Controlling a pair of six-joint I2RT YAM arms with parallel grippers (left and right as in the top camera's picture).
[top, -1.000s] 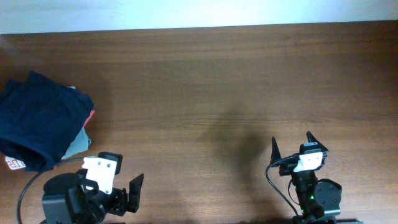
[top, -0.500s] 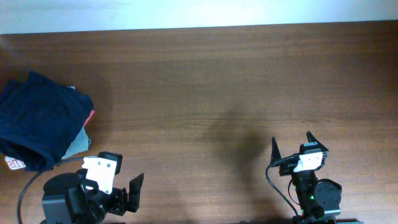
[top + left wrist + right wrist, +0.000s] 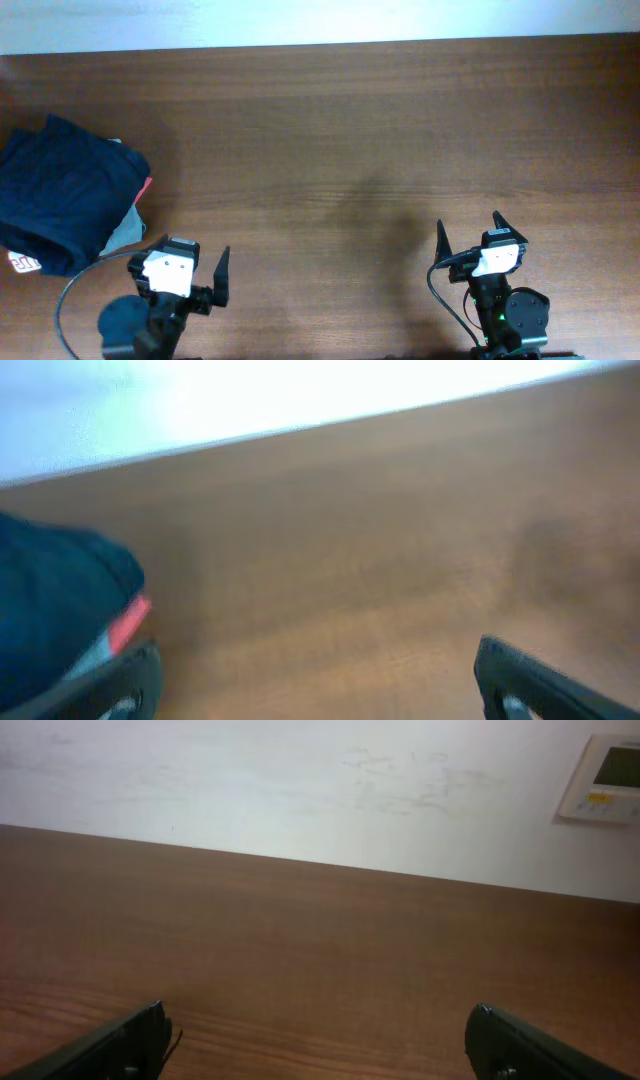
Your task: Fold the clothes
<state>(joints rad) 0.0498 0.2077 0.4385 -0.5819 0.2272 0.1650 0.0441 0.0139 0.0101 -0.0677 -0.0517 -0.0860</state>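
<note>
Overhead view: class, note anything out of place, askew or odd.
The navy garment lies as a rumpled, skewed heap at the left edge of the table, with red cloth and grey cloth poking out beneath it. Nothing looks spilled or damaged.

a brown wood-grain tabletop (image 3: 330,130) met a scuffed white wall (image 3: 300,780) at its far edge; a pale panel (image 3: 603,778) hung above the tabletop.

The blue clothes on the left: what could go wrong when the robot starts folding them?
The navy clothes lie on a red garment and a grey garment, so the left pincer may grab those too. The pile lies far to the left, so the right pincer may struggle to reach it.
</note>
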